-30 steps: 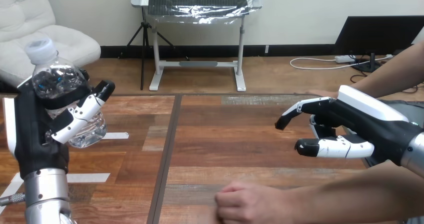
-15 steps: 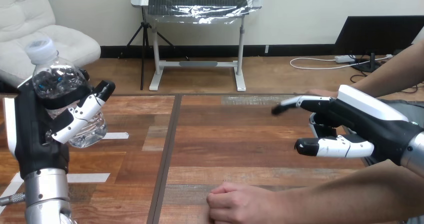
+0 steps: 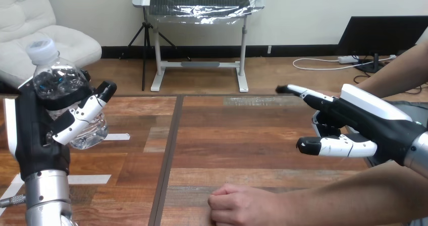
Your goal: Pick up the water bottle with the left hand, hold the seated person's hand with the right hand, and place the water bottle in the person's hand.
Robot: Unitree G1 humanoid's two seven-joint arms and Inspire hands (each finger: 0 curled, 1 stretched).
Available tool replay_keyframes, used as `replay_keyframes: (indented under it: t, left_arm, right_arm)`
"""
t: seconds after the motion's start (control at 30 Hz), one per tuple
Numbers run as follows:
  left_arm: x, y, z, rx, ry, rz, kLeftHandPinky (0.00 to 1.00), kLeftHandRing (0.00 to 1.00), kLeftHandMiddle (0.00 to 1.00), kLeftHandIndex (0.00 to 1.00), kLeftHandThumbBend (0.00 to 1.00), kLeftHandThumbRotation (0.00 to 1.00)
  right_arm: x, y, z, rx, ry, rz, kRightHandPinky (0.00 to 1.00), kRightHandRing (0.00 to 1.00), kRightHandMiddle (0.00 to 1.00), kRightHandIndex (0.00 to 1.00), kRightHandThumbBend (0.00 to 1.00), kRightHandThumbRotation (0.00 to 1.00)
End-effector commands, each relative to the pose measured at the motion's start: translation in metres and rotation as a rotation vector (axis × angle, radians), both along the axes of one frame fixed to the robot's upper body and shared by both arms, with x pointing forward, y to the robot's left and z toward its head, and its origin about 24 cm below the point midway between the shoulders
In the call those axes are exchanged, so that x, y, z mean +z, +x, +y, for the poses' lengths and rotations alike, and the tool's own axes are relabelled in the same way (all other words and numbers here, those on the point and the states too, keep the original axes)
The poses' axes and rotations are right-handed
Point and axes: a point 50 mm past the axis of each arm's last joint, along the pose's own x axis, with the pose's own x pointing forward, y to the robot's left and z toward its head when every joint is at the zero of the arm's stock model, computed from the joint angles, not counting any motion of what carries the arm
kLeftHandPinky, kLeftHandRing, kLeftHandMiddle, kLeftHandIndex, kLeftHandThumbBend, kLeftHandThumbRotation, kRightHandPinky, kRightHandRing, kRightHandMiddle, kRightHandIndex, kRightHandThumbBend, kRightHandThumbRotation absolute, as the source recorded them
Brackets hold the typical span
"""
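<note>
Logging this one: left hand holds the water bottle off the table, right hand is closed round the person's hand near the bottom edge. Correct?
Not quite. In the head view the right hand is empty and apart from the person's hand below it. The left hand does hold the water bottle off the table.

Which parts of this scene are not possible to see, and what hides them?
1. Head view: the water bottle has its middle covered by the curled fingers of the left hand.
2. Head view: the person's forearm at the upper right passes behind the right hand; whether they touch is unclear.
3. Head view: the person's hand at the bottom is cut by the lower edge; its palm is hidden.
</note>
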Motion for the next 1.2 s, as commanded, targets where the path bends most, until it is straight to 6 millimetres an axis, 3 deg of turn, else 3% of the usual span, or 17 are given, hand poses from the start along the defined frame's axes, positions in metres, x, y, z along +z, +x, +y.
replay_keyframes:
  t: [0.0, 0.4, 0.8, 1.17]
  left_arm:
    - [0.0226, 0.0024, -0.0044, -0.020, 0.028, -0.108, 0.24, 0.29, 0.34, 0.40, 0.59, 0.00]
    - [0.0229, 0.0018, -0.0040, -0.016, 0.035, -0.110, 0.24, 0.29, 0.34, 0.40, 0.59, 0.00]
    - [0.0230, 0.0012, -0.0047, -0.010, 0.028, -0.102, 0.24, 0.29, 0.34, 0.40, 0.59, 0.00]
    - [0.0228, 0.0019, -0.0045, -0.019, 0.029, -0.108, 0.24, 0.29, 0.34, 0.40, 0.59, 0.00]
  right_arm:
    - [0.0150, 0.0012, 0.0011, 0.004, -0.001, -0.065, 0.12, 0.06, 0.13, 1.00, 1.00, 1.00]
    - [0.0139, 0.0014, 0.0015, -0.014, -0.022, -0.067, 0.15, 0.07, 0.14, 1.00, 1.00, 1.00]
    - [0.0124, 0.0019, 0.0024, -0.065, -0.076, -0.074, 0.29, 0.09, 0.14, 1.00, 1.00, 1.00]
    - [0.0127, 0.0027, 0.0034, -0.073, -0.098, -0.063, 0.21, 0.07, 0.12, 1.00, 1.00, 1.00]
